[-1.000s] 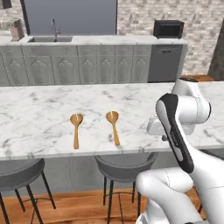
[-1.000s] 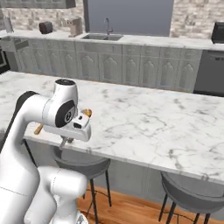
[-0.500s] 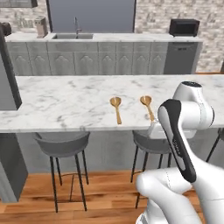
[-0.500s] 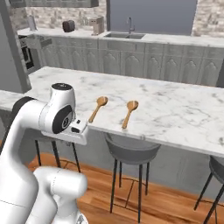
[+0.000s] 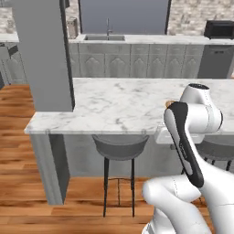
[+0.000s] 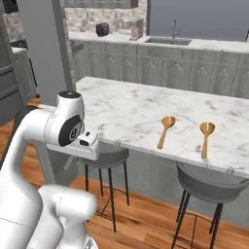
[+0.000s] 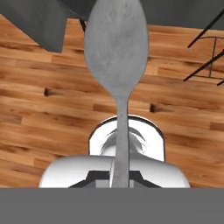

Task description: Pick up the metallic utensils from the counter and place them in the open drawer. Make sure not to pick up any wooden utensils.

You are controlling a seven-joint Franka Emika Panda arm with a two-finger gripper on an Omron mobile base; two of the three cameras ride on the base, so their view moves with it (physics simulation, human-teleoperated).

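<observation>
Hand view: silver spoon gripped, right base view: wooden spoons

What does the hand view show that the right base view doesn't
Hand view alone: a silver spoon held in the shut gripper, bowl pointing away, over the wood floor. Right base view alone: two wooden spoons lying on the marble counter, with a sink on the far worktop. Both share the floor and dark stool legs.
</observation>
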